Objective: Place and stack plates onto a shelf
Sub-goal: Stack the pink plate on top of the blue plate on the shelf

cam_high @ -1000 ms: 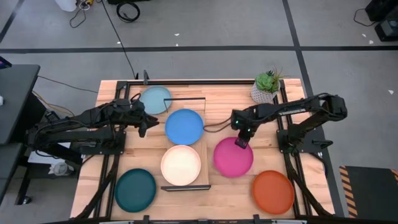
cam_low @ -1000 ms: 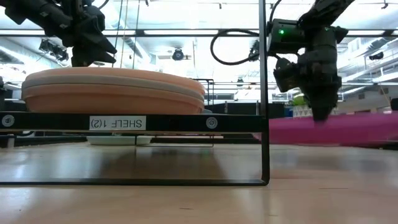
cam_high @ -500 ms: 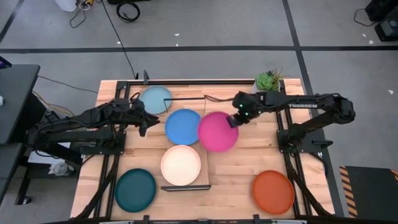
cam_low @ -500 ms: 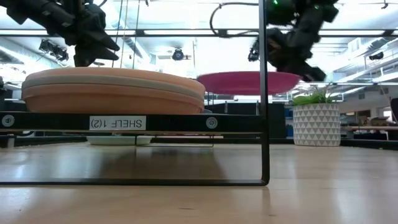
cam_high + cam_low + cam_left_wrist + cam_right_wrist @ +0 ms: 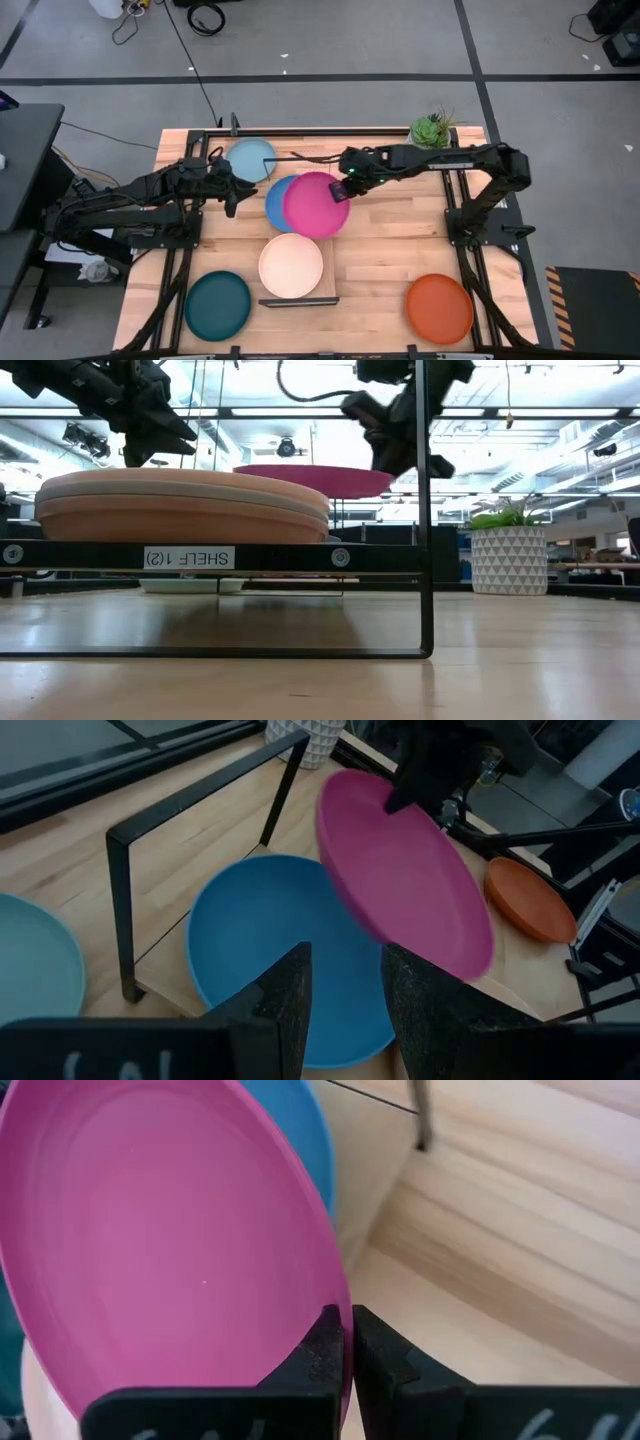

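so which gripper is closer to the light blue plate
Left. The left gripper hovers just beside the light blue plate, while the right gripper is farther off, past the blue plate, pinching the magenta plate by its rim.

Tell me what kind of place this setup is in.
Probably a robotics lab or workshop: taped lines on the grey floor, loose cables behind the table, and a labelled test shelf.

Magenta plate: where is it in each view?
High: magenta plate centre, overlapping the blue plate, held by the right end effector.
Low: upper middle, above shelf level.
Left wrist: centre-right.
Right wrist: fills the left.
Shared landmark: blue plate.
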{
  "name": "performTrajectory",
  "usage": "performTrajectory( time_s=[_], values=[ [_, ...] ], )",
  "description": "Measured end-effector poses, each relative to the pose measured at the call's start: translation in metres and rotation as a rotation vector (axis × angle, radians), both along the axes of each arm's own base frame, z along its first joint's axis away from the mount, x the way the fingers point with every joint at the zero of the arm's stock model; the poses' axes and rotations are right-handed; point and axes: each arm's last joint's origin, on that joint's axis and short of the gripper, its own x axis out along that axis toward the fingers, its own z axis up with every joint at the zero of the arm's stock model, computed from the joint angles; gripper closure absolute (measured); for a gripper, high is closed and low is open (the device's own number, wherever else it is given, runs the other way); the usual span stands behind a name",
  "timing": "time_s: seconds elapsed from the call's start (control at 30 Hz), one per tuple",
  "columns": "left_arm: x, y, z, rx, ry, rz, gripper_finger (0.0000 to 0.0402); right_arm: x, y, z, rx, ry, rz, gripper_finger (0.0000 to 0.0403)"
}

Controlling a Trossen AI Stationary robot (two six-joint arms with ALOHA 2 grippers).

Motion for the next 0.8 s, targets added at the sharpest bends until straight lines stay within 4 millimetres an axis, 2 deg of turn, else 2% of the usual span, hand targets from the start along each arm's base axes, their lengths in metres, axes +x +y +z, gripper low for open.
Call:
performTrajectory(
  time_s=[0.17, 0.43, 0.6, 0.8],
  values=[
    [0.0, 0.0, 0.0, 0.001, 0.0, -0.001, 0.0272, 0.024, 0.0, -0.006, 0.009, -0.016, -0.005, 0.0388],
    [0.0, -0.001, 0.0, -0.011, 0.002, -0.029, 0.0272, 0.052, -0.005, -0.031, 0.033, -0.068, -0.05, 0.0387],
    [0.001, -0.004, 0.0, -0.019, -0.001, -0.072, 0.0272, 0.059, -0.006, -0.044, 0.034, -0.058, -0.05, 0.0371],
    [0.002, -0.011, 0.0, -0.02, 0.001, -0.118, 0.0272, 0.058, -0.01, -0.045, -0.029, -0.033, -0.044, 0.0338]
  ],
)
